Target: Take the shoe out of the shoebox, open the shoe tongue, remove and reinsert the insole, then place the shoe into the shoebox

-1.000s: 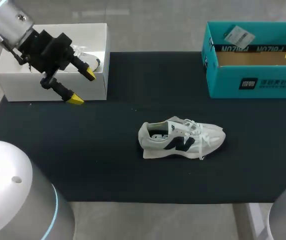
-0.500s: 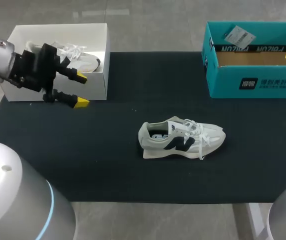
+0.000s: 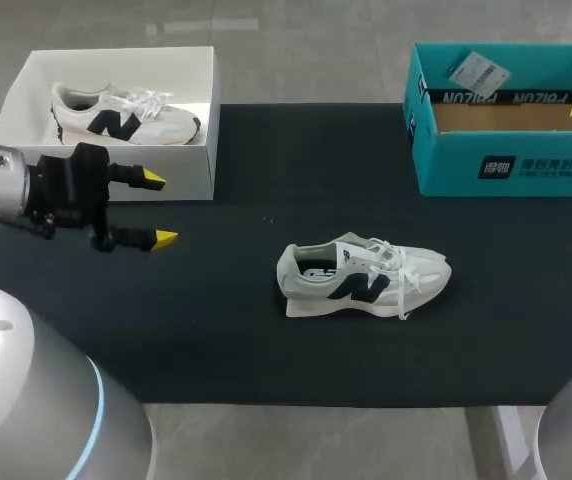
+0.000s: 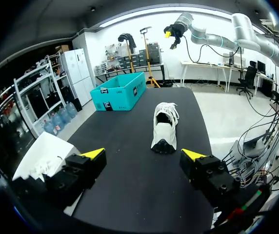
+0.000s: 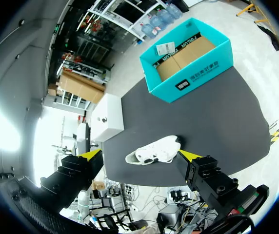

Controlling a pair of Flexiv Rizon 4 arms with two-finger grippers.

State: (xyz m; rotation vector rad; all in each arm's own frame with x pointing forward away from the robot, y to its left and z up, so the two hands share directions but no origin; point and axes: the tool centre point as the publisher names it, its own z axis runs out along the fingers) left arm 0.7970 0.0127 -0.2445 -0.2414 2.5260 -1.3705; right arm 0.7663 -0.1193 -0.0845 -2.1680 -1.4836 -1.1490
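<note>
Head feed up, and I've got the table (image 3: 216,340) square in the middle, its top a matte black from side to side. Past the table's far edge I'm seeing pale grey tiled floor (image 3: 306,60) with a soft sheen of light on it, and the same grey floor shows off the table's near edge. Over on the left wrist feed, a long bright ceiling strip light (image 4: 144,10) curves high above the table, and a white wall (image 4: 212,54) stands beyond the table's far end.

Black tabletop (image 3: 216,340), white paper tag (image 3: 477,72)
</note>
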